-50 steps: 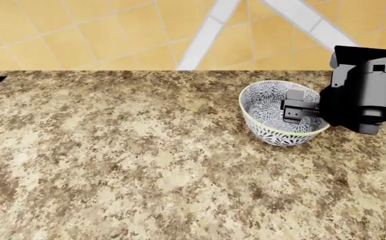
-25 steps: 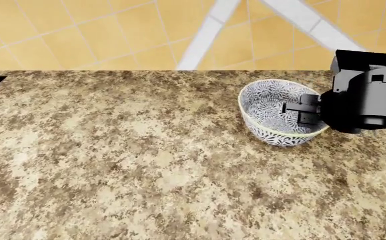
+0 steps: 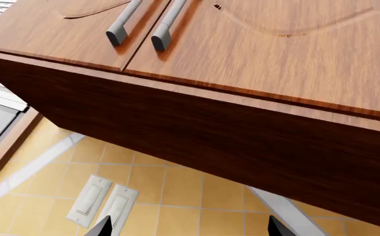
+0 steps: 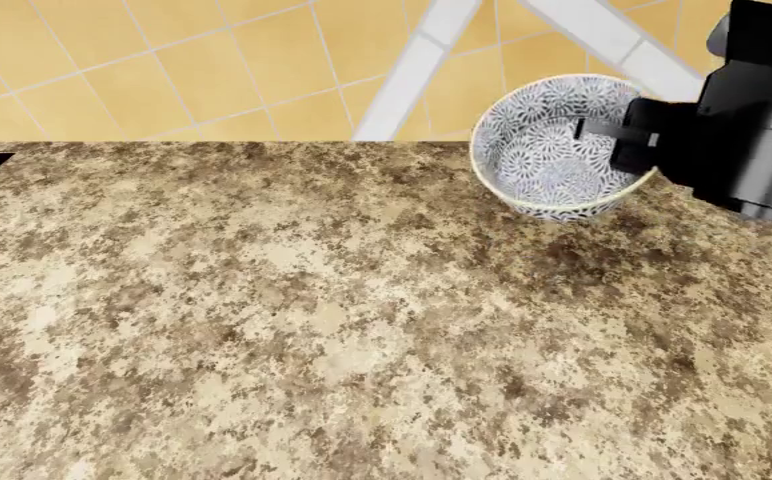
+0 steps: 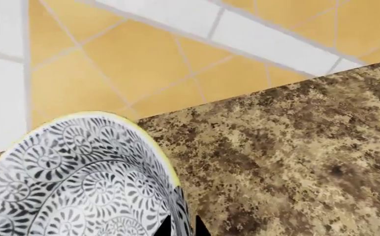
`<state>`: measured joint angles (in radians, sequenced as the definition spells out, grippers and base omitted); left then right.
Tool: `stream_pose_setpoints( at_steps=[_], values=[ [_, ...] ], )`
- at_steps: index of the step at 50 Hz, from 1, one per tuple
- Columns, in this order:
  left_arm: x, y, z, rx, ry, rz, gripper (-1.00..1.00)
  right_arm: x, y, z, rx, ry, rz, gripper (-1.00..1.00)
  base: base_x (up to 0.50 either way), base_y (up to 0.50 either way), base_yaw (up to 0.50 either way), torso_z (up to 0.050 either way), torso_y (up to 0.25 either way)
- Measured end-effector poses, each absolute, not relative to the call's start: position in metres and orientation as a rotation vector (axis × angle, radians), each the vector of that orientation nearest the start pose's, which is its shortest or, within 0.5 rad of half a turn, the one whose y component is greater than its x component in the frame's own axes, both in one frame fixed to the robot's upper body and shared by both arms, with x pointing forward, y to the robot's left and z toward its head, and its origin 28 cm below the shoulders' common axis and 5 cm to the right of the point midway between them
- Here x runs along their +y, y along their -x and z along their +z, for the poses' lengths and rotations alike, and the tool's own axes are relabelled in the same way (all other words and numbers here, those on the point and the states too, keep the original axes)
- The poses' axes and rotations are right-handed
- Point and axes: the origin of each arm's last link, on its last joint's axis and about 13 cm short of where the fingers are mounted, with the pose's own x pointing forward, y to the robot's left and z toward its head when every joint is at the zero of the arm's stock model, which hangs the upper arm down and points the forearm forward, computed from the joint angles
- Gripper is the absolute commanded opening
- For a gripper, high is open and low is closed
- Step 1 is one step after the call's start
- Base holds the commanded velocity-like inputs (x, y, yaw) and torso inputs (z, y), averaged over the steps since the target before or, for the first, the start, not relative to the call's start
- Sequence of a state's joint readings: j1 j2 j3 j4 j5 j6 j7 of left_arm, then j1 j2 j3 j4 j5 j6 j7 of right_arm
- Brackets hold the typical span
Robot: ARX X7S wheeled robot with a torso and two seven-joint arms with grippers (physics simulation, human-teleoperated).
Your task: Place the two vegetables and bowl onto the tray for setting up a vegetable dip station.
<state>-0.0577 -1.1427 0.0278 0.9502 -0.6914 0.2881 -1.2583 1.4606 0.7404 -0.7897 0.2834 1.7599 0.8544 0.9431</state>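
The bowl [image 4: 553,145], white with a dense dark floral pattern and a pale rim, hangs tilted above the back of the granite counter [image 4: 293,310]. My right gripper [image 4: 622,140] is shut on its right-hand wall, one finger inside and one outside. In the right wrist view the bowl [image 5: 78,182] fills the lower part, and the right gripper [image 5: 180,228] pinches its rim. My left gripper [image 3: 186,228] is open with nothing between its fingers; it faces a wall and a cabinet. The vegetables and the tray are out of view.
A yellow tiled wall [image 4: 199,70] with white stripes rises behind the counter. The left wrist view shows a wooden wall cabinet [image 3: 242,59] with two grey handles and two light switches [image 3: 105,206] on the tiles.
The right gripper has lifted the bowl off the counter, up and towards the wall, and tilted it. The gripper went from inside the bowl to clamped on its wall.
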Motion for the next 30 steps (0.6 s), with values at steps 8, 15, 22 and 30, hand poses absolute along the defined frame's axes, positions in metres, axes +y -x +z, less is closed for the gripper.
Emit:
stream_pose_setpoints(
  at_steps=[8, 15, 22, 30],
  values=[
    [0.263, -0.139, 0.256, -0.880, 0.256, 0.335, 1.00, -0.165, -0.317, 0.324, 0.217, -0.183, -0.127, -1.00, 0.00, 0.00, 0.00, 0.000, 0.000],
    [0.263, -0.139, 0.256, -0.880, 0.256, 0.335, 1.00, -0.162, -0.306, 0.338, 0.050, -0.179, -0.088, -1.00, 0.00, 0.00, 0.00, 0.000, 0.000],
    [0.263, -0.139, 0.256, -0.880, 0.257, 0.337, 1.00, -0.157, -0.291, 0.350, -0.065, -0.150, -0.057, -1.00, -0.34, 0.00, 0.00, 0.000, 0.000],
    [0.263, -0.138, 0.256, -0.882, 0.257, 0.337, 1.00, -0.154, -0.279, 0.356, -0.127, -0.117, -0.028, -1.00, -0.50, 0.00, 0.00, 0.000, 0.000]
  ],
)
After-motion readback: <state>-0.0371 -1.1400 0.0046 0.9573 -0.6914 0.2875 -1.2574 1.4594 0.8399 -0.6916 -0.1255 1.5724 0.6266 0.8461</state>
